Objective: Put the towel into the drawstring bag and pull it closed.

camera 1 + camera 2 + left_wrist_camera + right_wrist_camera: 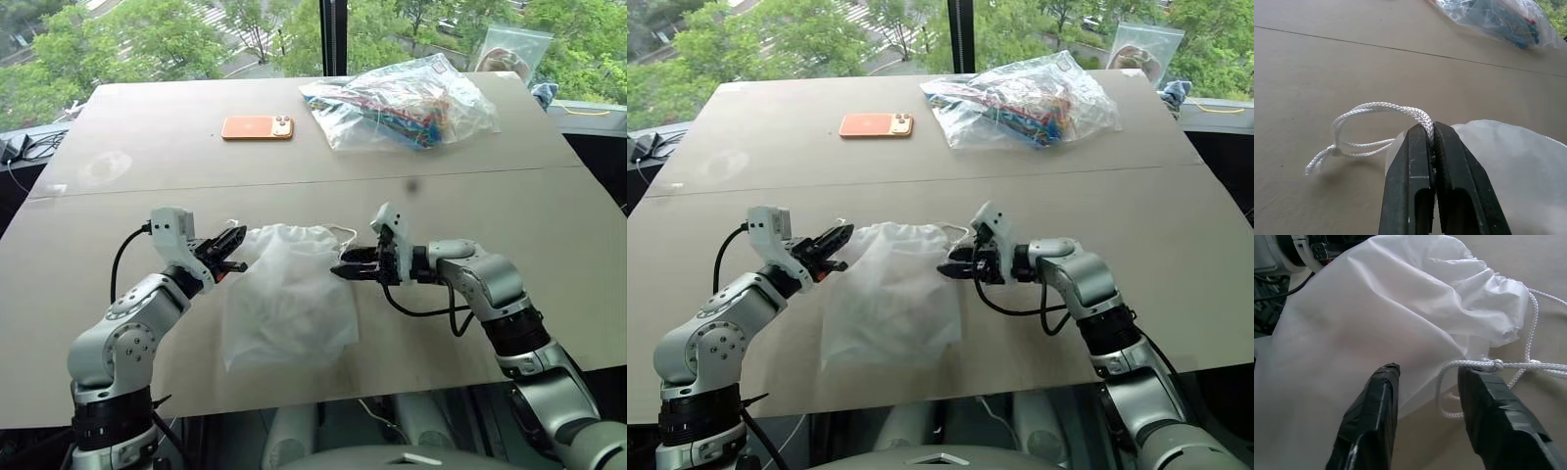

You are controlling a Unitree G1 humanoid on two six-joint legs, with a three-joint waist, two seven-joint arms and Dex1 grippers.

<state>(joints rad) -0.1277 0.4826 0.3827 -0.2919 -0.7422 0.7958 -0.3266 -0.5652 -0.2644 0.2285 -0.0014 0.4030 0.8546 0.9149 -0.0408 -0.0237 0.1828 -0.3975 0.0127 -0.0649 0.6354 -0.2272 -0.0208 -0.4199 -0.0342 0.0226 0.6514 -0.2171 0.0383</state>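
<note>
The main risk now is that the right gripper [1425, 396] closes on thin fabric rather than cord: the knotted cord loop [1484, 366] lies just off 1 of its fingers, beside the gathered mouth of the drawstring bag [289, 294], and a pinch that catches cloth would drag the whole bag instead of cinching it. A second risk is that an uneven pull from 1 side slides the light bag across the surface [147, 137], since nothing pins it down. The left gripper [1432, 134] is clenched on the other cord loop [1376, 110], the braided strand trapped right at its fingertips, with the bag's mouth just behind them. The right gripper stands partly spread, its 2 fingers apart and holding nothing, with the bag's cloth just ahead of and between them and the knot close to 1 fingertip. The bag lies between the 2 grippers, mouth bunched but not fully drawn. The towel is presumably inside; the cloudy fabric bulges, yet I cannot make out the towel itself. Far beyond both grippers sit an orange phone [257, 127] and a clear plastic bag [411, 98].
</note>
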